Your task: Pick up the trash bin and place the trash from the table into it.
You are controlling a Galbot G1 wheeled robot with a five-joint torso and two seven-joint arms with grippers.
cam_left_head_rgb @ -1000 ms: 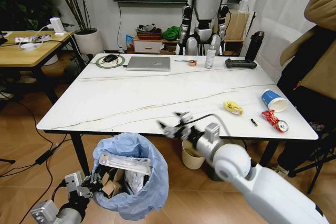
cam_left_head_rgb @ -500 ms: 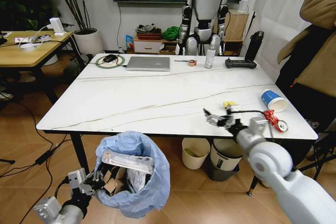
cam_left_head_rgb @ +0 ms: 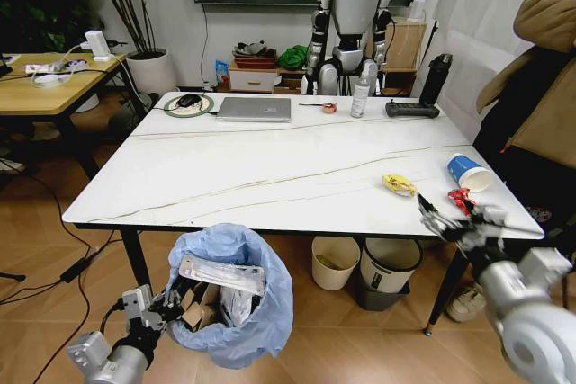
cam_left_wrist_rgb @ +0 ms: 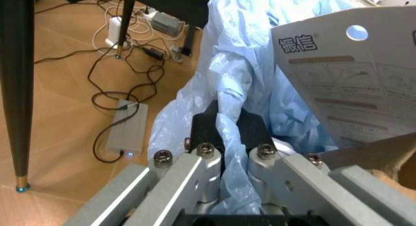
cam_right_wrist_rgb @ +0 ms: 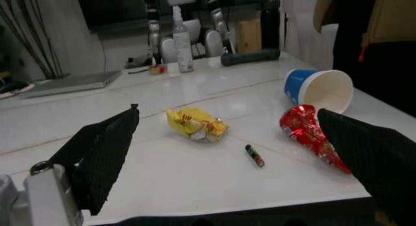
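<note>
Right pincer, fingers spread and empty, has swung along the table edge to beside the crushed red can. Left pincer stays clenched on the bin's bag, so collection can resume.

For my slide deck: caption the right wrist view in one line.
Open right gripper at the table edge, facing a yellow wrapper, crushed red can and tipped blue paper cup.

Trash bin sits before the table.

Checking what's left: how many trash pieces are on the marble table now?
4. Yellow wrapper, blue paper cup on its side, crushed red can near the table edge, and a small dark stick-like item between the wrapper and the can. Open right claw may hide more.
</note>
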